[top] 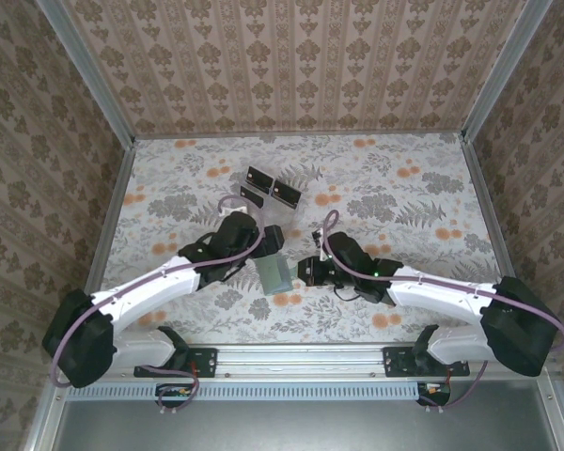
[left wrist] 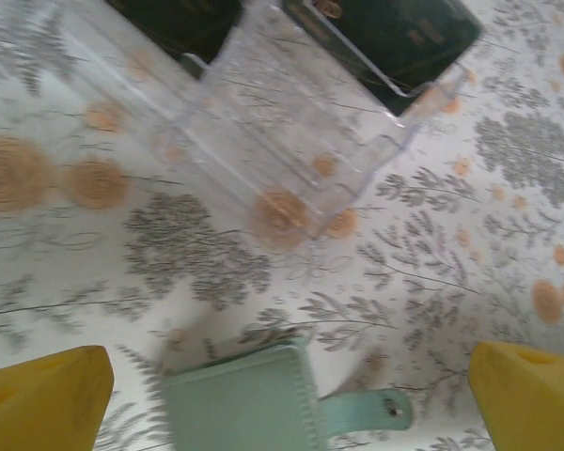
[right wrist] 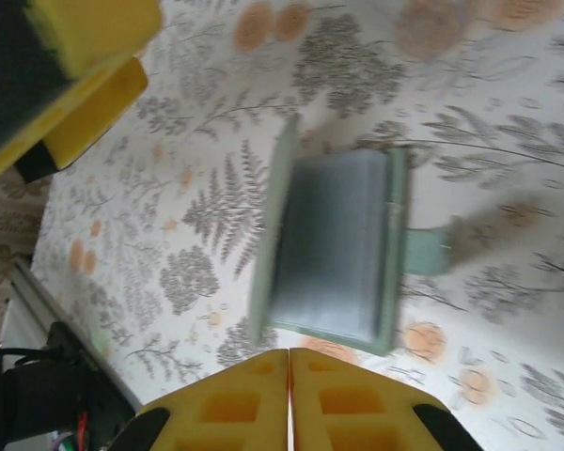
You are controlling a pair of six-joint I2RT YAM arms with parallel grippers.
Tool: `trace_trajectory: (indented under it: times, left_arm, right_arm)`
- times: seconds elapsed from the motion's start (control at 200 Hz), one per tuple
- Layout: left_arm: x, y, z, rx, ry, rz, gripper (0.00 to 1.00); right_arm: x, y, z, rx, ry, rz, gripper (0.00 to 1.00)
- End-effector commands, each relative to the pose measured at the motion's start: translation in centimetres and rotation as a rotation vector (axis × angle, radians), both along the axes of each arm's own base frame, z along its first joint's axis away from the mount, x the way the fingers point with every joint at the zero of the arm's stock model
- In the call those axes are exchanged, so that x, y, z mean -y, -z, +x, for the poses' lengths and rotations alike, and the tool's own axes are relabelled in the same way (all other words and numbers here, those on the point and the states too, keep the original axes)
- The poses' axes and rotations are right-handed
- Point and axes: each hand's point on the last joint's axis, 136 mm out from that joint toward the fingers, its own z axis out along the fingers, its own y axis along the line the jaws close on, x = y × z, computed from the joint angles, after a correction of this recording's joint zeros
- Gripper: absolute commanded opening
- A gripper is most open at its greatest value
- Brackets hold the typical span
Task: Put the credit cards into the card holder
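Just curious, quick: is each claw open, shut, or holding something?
Left gripper: open, fingers wide apart on either side of the card holder, not gripping it.
Right gripper: shut, fingers together, holding nothing.

One card holder point(top: 274, 272), one clear rack point(left wrist: 301, 141), three credit cards point(top: 260, 176).

Two white arms reaching inward over a floral-patterned table point(top: 432, 188), left gripper point(top: 274, 246) hovering at the far edge of the grey-green card holder point(top: 274, 273), right gripper point(top: 305, 272) sitting just beside its right edge, black credit cards point(top: 286, 193) sitting clustered farther back.
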Motion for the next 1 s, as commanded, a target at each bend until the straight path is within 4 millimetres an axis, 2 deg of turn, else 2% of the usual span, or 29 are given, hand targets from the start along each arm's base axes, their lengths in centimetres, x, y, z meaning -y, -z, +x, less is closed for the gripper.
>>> trace_trajectory:
  times: [0.0, 0.165, 0.195, 0.375, 0.51, 0.735, 0.995]
  left_arm:
    - [-3.4, 1.1, -1.0, -0.038, -0.014, 0.136, 1.0]
    - [-5.9, 2.1, -1.5, -0.072, -0.045, 0.181, 1.0]
    - [-6.2, 2.3, -1.6, -0.079, -0.044, 0.192, 1.0]
    - [-7.2, 3.6, -3.0, -0.125, -0.027, 0.227, 1.0]
    - [-7.4, 4.7, -4.3, -0.151, -0.01, 0.216, 1.0]
    - [-6.4, 6.4, -6.1, -0.18, 0.064, 0.183, 1.0]
    - [-4.4, 7.6, -7.3, -0.172, 0.156, 0.158, 1.0]
  right_arm:
    - [-2.7, -2.2, -0.5, 0.041, -0.081, 0.042, 0.09]
    - [-4.9, -2.4, -0.9, 0.046, -0.135, 0.024, 0.05]
    - [-5.1, -1.2, -0.8, 0.024, -0.138, -0.001, 0.04]
    - [-6.1, 1.0, 0.0, 0.005, -0.148, -0.058, 0.0]
    - [-5.3, 3.4, 1.1, -0.005, -0.11, -0.132, 0.0]
    - [-4.1, 6.8, 2.0, -0.059, -0.063, -0.163, 0.0]
    - [-4.1, 7.8, 1.8, -0.079, -0.067, -0.161, 0.0]
